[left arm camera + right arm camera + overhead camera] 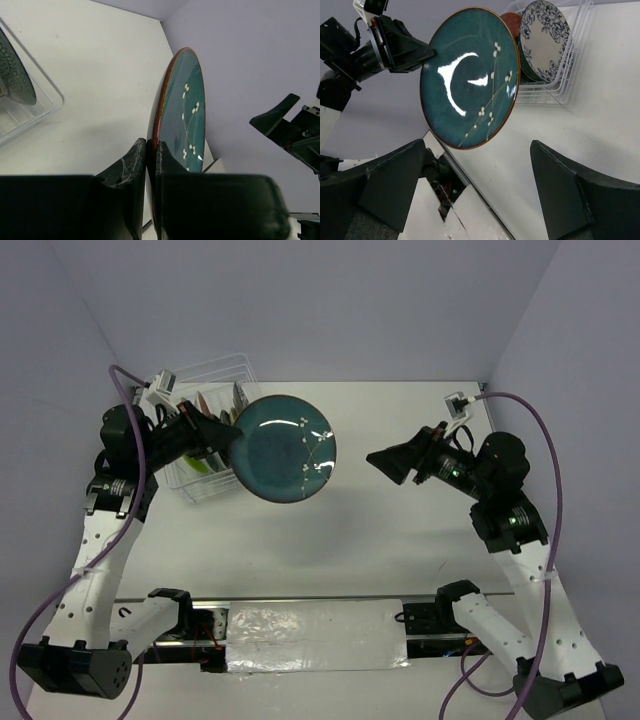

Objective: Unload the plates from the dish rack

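My left gripper (232,440) is shut on the rim of a teal plate (285,448) with white blossoms and a red-brown edge, holding it upright in the air just right of the dish rack (205,485). The left wrist view shows the fingers (127,160) clamped on the plate's edge (187,110). Several plates (210,405) stand in the clear rack. Among them are a white one with blue flowers (545,40) and a red one (512,22). My right gripper (372,458) is open and empty, facing the held plate (470,80) from the right, apart from it.
The rack (560,85) stands at the far left of the white table, near the left wall. A dark green patterned plate (15,70) shows in the rack (35,107). A taped metal strip (320,635) runs along the near edge between the arm bases.
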`<state>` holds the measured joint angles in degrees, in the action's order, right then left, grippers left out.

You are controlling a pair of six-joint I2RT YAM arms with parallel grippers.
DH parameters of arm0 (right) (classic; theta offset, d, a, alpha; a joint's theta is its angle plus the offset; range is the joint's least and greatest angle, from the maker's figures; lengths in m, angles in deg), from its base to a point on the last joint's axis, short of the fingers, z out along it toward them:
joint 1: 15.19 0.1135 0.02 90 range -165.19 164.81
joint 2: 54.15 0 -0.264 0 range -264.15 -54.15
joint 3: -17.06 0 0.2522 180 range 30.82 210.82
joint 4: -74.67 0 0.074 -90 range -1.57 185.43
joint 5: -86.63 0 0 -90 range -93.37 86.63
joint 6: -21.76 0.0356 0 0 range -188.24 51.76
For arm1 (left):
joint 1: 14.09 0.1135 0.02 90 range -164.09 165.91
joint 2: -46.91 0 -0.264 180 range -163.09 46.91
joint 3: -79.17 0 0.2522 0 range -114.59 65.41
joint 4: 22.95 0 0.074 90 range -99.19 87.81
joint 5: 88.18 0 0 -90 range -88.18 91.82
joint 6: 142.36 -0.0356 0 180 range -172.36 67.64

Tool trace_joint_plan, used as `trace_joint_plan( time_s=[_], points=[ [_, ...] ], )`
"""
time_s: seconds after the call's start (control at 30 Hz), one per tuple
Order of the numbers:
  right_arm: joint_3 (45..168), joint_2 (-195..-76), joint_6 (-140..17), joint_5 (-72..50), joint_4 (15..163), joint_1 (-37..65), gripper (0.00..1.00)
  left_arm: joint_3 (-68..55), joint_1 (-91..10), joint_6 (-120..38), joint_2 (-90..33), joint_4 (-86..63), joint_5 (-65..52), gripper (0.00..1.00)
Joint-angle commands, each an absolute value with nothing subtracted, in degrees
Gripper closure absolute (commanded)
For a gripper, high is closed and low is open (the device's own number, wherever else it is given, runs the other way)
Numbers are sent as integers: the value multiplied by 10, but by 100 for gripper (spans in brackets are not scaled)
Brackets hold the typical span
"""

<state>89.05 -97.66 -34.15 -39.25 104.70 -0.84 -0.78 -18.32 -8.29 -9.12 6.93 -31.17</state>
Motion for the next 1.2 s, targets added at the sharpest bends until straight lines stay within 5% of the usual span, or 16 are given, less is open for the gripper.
trace_joint_plan(
  time_s=[0.0,0.43,0.47,0.53,0.57,0.63,0.67,0.7,0.73,0.93,1.17],
  points=[
    [939,-1015,-354,-377,1018,24,8,-17,-195,-11,-54,-118,-360,100],
    [939,-1148,-371,-289,977,134,15,31,-219,5,-63,-172,-369,100],
    [934,-1148,-369,-285,960,134,22,32,-219,5,-63,-170,-368,100],
    [923,-1150,-358,-303,935,129,60,35,-220,2,-66,-169,-362,100],
    [914,-1153,-341,-324,907,125,93,36,-220,-2,-67,-167,-359,100],
    [900,-1158,-313,-328,886,122,100,37,-220,-11,-74,-153,-346,100],
    [897,-1160,-306,-326,870,114,100,35,-220,-27,-74,-142,-336,84],
    [890,-1163,-290,-306,871,109,100,20,-220,-43,-79,-88,-319,56],
    [882,-1163,-276,-297,874,95,100,3,-221,-59,-83,-34,-259,1],
    [797,-1179,-199,-253,839,-63,100,-85,-221,-195,-79,204,-25,0],
    [810,-1364,-210,-253,761,-139,100,-74,-221,-237,-50,252,15,0]
  ],
)
